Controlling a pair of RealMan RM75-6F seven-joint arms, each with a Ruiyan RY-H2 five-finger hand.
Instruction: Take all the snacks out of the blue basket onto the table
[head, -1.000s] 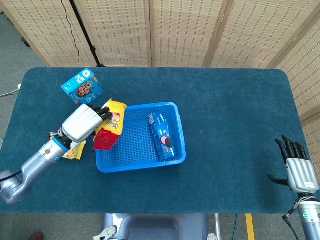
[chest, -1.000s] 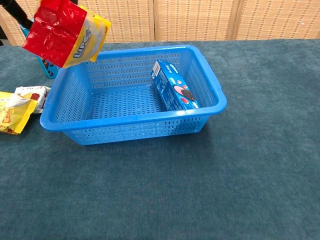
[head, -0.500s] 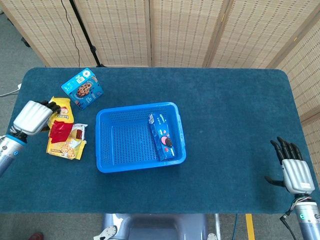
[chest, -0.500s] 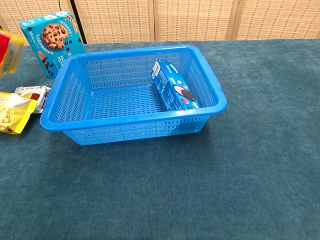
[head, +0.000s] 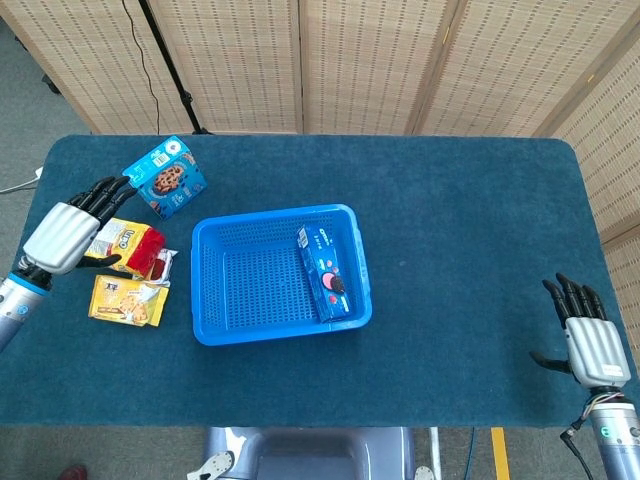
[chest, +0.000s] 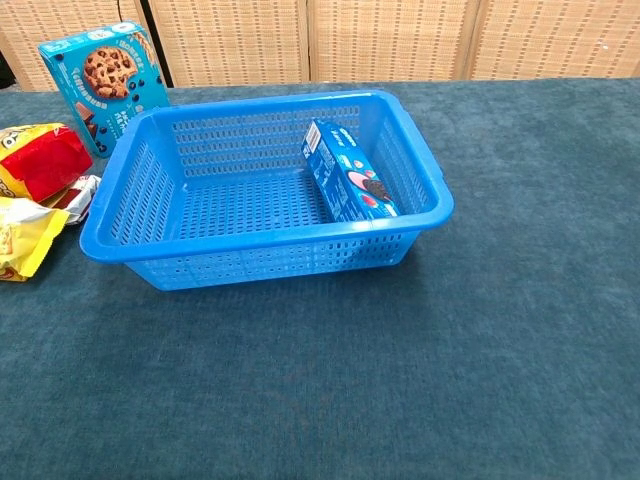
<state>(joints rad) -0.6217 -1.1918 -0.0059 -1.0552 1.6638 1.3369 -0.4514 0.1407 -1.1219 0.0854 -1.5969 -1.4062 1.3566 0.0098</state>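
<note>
- At the table's (head: 470, 230) near right corner, our right hand (head: 592, 338) waits with fingers spread, holding nothing.
- Mid-table, the blue basket (head: 281, 273) keeps one snack, the cookie pack (head: 328, 272) against its right wall.
- By the left edge, our left hand (head: 68, 232) hovers, fingers apart, over the red-and-yellow bag (head: 130, 245), apparently released beside other unloaded snacks.

Your basket (head: 218, 285) sits mid-table (head: 470, 230), with one cookie box (head: 329, 272) leaning inside along its right wall. Left of the basket lie a chip bag (head: 132, 245), a small packet (head: 162, 264) touching it and another snack bag (head: 124, 301) in front. Behind them stands a second cookie box (head: 165, 177).
</note>
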